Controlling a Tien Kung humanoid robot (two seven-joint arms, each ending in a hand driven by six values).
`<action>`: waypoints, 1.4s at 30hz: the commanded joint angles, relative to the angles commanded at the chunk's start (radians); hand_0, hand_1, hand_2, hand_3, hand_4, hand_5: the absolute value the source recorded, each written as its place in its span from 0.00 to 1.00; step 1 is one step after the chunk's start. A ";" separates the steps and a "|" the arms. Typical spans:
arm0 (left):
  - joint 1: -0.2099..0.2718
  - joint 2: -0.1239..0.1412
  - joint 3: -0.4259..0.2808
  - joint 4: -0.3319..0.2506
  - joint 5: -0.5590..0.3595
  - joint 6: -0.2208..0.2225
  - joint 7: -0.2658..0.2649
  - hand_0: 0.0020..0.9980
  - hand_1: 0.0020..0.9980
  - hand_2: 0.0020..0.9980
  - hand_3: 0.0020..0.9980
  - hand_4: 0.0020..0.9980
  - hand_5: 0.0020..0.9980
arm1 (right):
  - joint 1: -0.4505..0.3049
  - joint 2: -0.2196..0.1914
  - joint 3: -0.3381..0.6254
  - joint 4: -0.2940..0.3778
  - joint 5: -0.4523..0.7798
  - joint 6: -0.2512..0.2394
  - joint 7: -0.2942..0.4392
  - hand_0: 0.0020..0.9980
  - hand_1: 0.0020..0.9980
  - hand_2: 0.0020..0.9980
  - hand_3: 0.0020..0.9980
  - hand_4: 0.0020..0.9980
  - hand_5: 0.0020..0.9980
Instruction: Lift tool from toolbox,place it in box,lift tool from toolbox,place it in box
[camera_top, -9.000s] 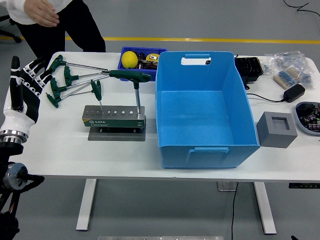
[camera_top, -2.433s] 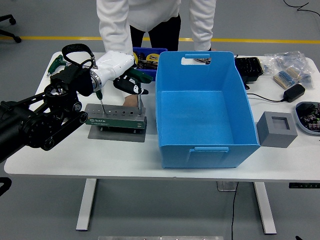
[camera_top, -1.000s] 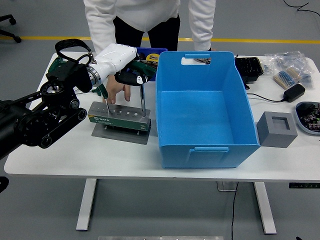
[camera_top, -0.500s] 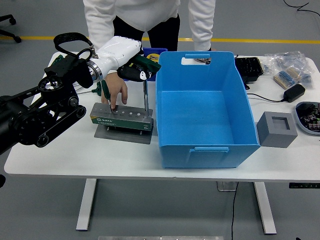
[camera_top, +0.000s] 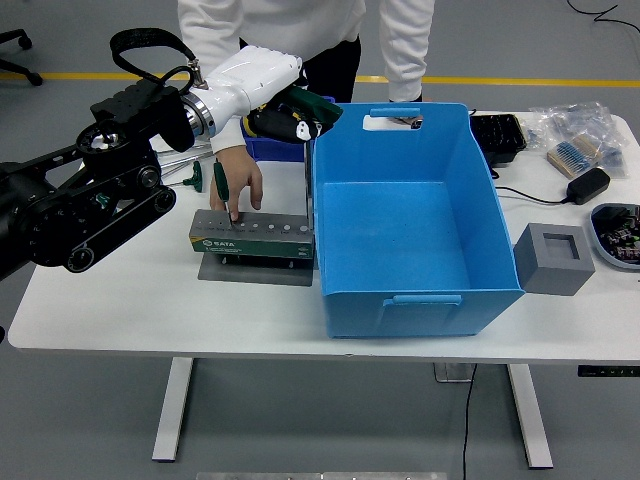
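A green-handled tool (camera_top: 303, 108) is gripped by the left hand's (camera_top: 283, 117) fingers beside the blue box (camera_top: 405, 215); the tool stand (camera_top: 252, 234) is steadied by a person's hand (camera_top: 241, 180).

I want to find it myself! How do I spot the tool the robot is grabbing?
Find the big blue bin. Just left of its far corner, the robot's left hand grips a green T-handle wrench. It's lifted up, unlike the small green wrench standing in the grey tool holder.

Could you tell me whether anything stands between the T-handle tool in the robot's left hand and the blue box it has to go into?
Only the box's own left wall. The left hand holds the T-handle tool just left of that wall, near rim height; the blue box is open-topped and looks empty. The person's hand rests on the tool holder, off that path.
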 joint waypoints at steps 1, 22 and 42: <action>-0.006 0.001 0.000 -0.001 0.002 0.000 -0.001 0.21 0.02 0.04 0.00 0.65 0.49 | 0.000 0.000 0.001 0.000 -0.001 0.000 0.000 0.73 0.72 0.78 0.72 0.95 0.83; -0.125 0.013 -0.042 -0.051 0.020 -0.006 0.003 0.20 0.02 0.04 0.01 0.66 0.48 | 0.005 -0.004 -0.001 0.000 -0.003 -0.001 0.002 0.73 0.72 0.78 0.71 0.95 0.83; -0.018 -0.192 -0.010 -0.017 -0.046 0.057 -0.024 0.20 0.02 0.04 0.01 0.67 0.48 | 0.026 -0.012 0.001 0.003 -0.011 -0.003 0.002 0.73 0.72 0.78 0.71 0.95 0.83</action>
